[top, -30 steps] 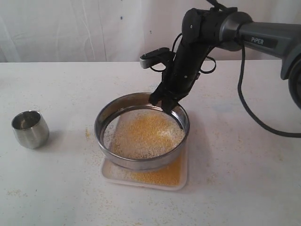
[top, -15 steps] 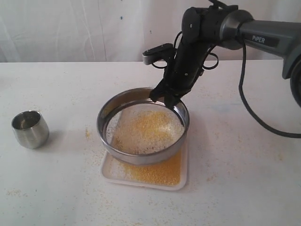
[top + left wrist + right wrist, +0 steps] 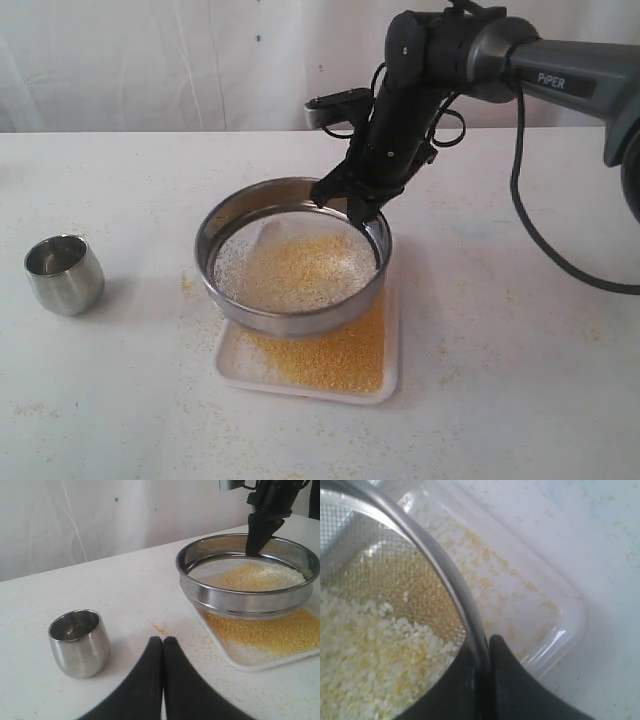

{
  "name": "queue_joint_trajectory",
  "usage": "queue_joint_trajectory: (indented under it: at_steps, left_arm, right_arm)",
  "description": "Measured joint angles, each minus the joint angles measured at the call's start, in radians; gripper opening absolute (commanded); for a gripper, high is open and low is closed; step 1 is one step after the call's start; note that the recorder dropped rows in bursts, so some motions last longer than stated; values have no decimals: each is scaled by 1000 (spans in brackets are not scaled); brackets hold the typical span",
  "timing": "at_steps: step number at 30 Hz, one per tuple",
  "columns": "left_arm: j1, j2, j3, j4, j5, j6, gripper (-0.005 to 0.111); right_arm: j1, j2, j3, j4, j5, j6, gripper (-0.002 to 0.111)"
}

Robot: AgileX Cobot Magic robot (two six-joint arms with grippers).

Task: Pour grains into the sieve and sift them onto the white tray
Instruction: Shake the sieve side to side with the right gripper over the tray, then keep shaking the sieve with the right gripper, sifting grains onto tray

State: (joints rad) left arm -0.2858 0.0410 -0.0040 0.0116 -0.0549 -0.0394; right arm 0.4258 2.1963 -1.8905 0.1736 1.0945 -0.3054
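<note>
The round sieve (image 3: 240,305) with a grey metal rim hangs just above the white tray (image 3: 305,387), held level. My right gripper (image 3: 352,205) is shut on its far rim (image 3: 442,572), one finger inside and one outside. Pale coarse grains (image 3: 290,265) lie on the mesh (image 3: 385,645). Fine yellow meal (image 3: 335,355) covers the tray below, also seen in the left wrist view as yellow meal (image 3: 265,632) beside the sieve (image 3: 245,597). My left gripper (image 3: 163,641) is shut and empty, well above the table, away from the steel cup (image 3: 80,642).
The small steel cup (image 3: 63,274) stands empty at the left of the table. Spilled grains (image 3: 188,285) dot the table left of the tray. A black cable (image 3: 540,245) from the right arm lies on the table at the right.
The right gripper has carried the sieve a little to the left and back over the tray, uncovering more yellow meal on the tray's right side. The left arm and cup have not moved.
</note>
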Motion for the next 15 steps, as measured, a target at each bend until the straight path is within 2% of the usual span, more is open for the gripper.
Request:
queue_joint_trajectory:
  at_steps: [2,3,5,7,10,13,15]
  left_arm:
    - [0,0,0,0,0,0,0]
    - [0,0,0,0,0,0,0]
    - [0,0,0,0,0,0,0]
    - [0,0,0,0,0,0,0]
    - [0,0,0,0,0,0,0]
    - [0,0,0,0,0,0,0]
    - [0,0,0,0,0,0,0]
  right_arm:
    - [-5,-2,0,19,60,-109,0]
    - [-3,-2,0,3,73,-103,0]
    - [10,-2,2,-68,42,24,0]
    - [10,-2,2,-93,16,69,0]
    - [2,-4,0,-45,44,-79,0]
    - [11,-4,2,-102,16,68,0]
    - [11,-4,2,-82,4,65,0]
